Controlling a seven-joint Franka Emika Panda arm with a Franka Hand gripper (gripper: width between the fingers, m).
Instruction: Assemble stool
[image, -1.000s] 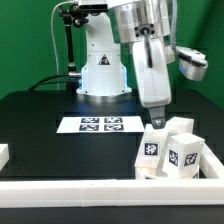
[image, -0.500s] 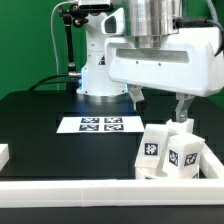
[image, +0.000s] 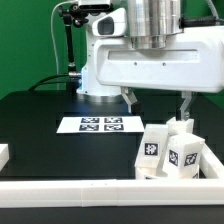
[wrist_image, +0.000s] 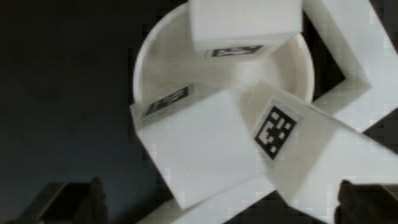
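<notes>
The white stool parts (image: 170, 150) stand bunched together at the front of the exterior view's right, with tagged legs (image: 150, 152) leaning on each other. In the wrist view the round seat disc (wrist_image: 192, 55) lies under chunky legs (wrist_image: 240, 125) that bear square tags. My gripper (image: 157, 102) hangs open just above the bunch, one finger (image: 128, 98) on each side, touching nothing. In the wrist view the gripper (wrist_image: 217, 208) shows two dark fingertips (wrist_image: 71, 205) wide apart, with the parts between and beyond them.
The marker board (image: 100, 124) lies flat mid-table. A long white border rail (image: 90, 192) runs along the front edge. A small white block (image: 3, 155) sits at the exterior view's left. The robot base (image: 105, 75) stands behind.
The wrist has turned, so the gripper's wide face and both fingers now show. The fingers stand as wide apart as half a second ago. The stool parts have not moved.
</notes>
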